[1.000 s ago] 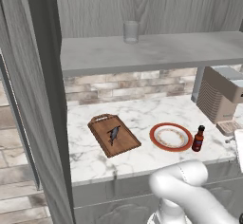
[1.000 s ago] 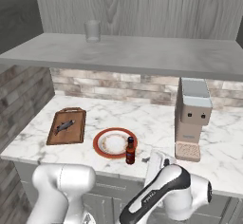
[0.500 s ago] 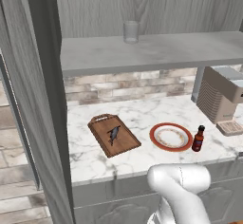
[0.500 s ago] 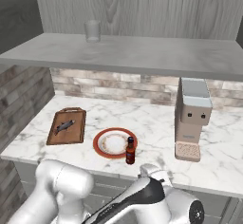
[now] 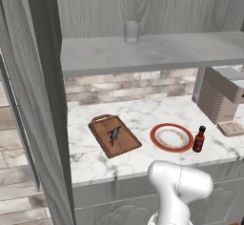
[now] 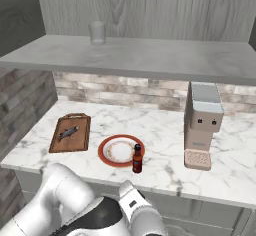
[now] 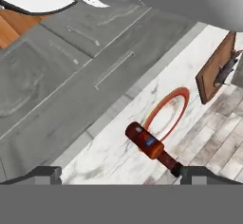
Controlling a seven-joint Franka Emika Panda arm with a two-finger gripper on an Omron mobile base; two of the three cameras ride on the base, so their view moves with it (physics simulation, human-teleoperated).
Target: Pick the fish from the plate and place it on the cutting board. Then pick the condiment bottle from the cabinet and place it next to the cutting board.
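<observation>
The fish [image 5: 114, 134] lies on the cutting board [image 5: 114, 135] toward the worktop's [image 5: 143, 117] left end. The plate [image 5: 172, 137] sits bare beside the board, and the condiment bottle [image 5: 198, 139] stands upright at the plate's right rim, near the worktop's front edge. A coffee machine [image 6: 201, 124] stands further right, against the brick back wall. On the cabinet [image 5: 157, 52] shelf above rests a clear glass [image 5: 131, 32]. The hand [image 7: 118, 173] hangs low before the worktop's front edge, its fingers spread wide and empty.
</observation>
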